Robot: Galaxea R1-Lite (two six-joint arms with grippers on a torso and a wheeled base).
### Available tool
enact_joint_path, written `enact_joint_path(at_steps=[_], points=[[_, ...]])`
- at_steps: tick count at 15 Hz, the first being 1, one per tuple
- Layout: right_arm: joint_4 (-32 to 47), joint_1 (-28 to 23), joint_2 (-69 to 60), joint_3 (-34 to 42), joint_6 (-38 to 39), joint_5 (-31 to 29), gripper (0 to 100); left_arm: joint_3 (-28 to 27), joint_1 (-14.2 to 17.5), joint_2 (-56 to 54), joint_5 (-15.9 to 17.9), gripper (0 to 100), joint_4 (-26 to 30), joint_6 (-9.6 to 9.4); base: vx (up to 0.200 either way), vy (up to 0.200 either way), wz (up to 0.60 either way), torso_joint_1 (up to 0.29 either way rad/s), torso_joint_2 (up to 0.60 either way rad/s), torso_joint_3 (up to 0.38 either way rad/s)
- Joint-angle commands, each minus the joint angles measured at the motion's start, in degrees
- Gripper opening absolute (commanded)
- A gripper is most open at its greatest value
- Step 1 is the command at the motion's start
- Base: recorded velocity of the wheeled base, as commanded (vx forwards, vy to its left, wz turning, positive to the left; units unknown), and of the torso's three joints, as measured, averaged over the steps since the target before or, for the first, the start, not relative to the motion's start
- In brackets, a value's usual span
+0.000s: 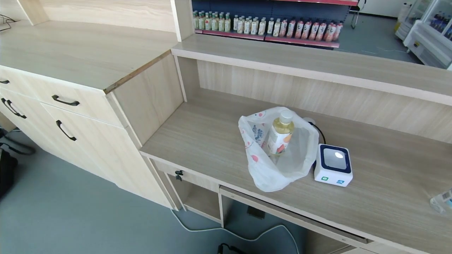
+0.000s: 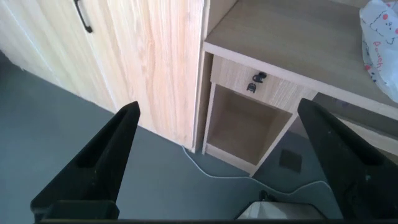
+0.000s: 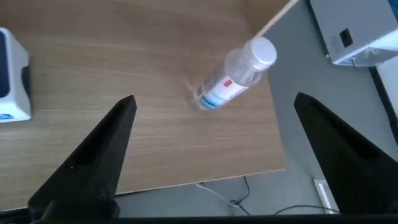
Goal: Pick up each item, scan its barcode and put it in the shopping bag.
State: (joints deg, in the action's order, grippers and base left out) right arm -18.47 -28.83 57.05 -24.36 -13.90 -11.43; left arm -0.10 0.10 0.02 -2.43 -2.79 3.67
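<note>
Black left fingers (image 2: 99, 162) wide, empty, right fingers (image 3: 93, 162) wide over bottle (image 3: 239, 74)

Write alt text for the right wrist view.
A clear plastic bottle with a white cap stands upright on the wooden counter, near its edge, below the open right tool. A white and blue scanner sits farther along the counter.
</note>
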Motion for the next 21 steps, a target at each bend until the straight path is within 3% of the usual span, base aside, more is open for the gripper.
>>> enact_joint_path(at_steps=[1, 5, 7, 14, 21], points=[[0.5, -1.9, 1.3, 0.4, 1.9, -4.8, 100, 0.0, 0.0, 0.0, 0.0, 100, 0.0, 0.02, 0.0, 0.0, -0.6, -0.002, 0.0, -0.002], [-10.4, -2.7, 15.4, 0.9, 11.7, -6.2, 100, 0.0, 0.0, 0.0, 0.0, 100, 0.0, 0.02, 0.0, 0.0, -0.15, 0.001, 0.0, 0.002], [-14.9, -3.0, 21.2, 0.8, 12.8, -0.2, 100, 0.0, 0.0, 0.0, 0.0, 100, 0.0, 0.02, 0.0, 0.0, 0.0, 0.0, 0.0, 0.0], [-14.8, -5.0, 18.7, -0.4, 12.4, 6.1, 100, 0.0, 0.0, 0.0, 0.0, 100, 0.0, 0.02, 0.0, 0.0, 0.0, 0.0, 0.0, 0.0], [-14.8, -4.8, 15.9, 2.7, 11.3, 6.4, 100, 0.0, 0.0, 0.0, -0.1, 100, 0.0, 0.11, 0.0, 0.0, 0.0, 0.0, 0.0, 0.0]])
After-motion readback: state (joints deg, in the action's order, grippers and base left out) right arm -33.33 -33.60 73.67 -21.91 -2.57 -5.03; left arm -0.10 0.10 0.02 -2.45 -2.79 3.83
